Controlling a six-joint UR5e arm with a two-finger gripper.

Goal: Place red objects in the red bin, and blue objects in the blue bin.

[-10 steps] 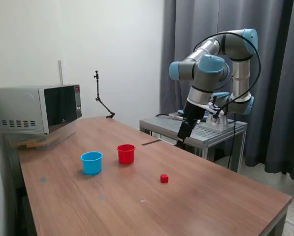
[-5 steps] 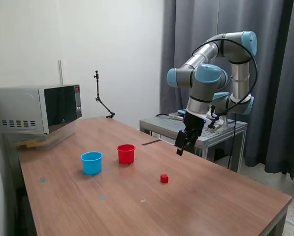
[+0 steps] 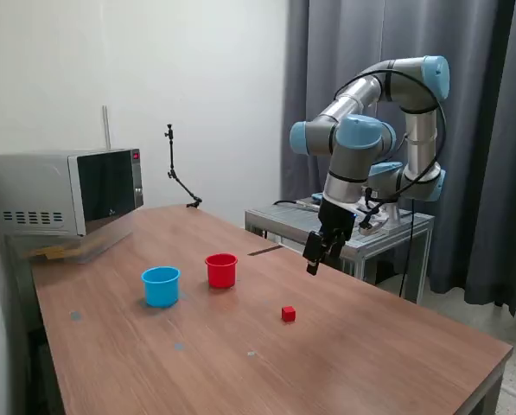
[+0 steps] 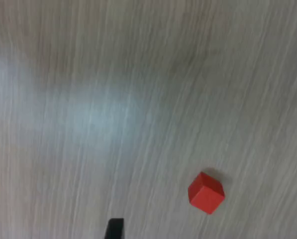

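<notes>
Exterior view: the cube [image 3: 288, 314] sits alone on the tabletop [image 3: 387, 346], well apart from the red cup [image 3: 221, 270]. The jaws hang above it, spread and empty (tips wide in wrist view); an off-centre descent could nudge it aside.

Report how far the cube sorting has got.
Done: nothing can be confirmed; the insides of the red cup and blue cup are not visible. In hand: nothing. The gripper hangs above the table, open and empty, with the fingertips apart in the wrist view. Left: one red cube lies loose on the table and needs to go in the red cup. No blue cubes are in view.
</notes>
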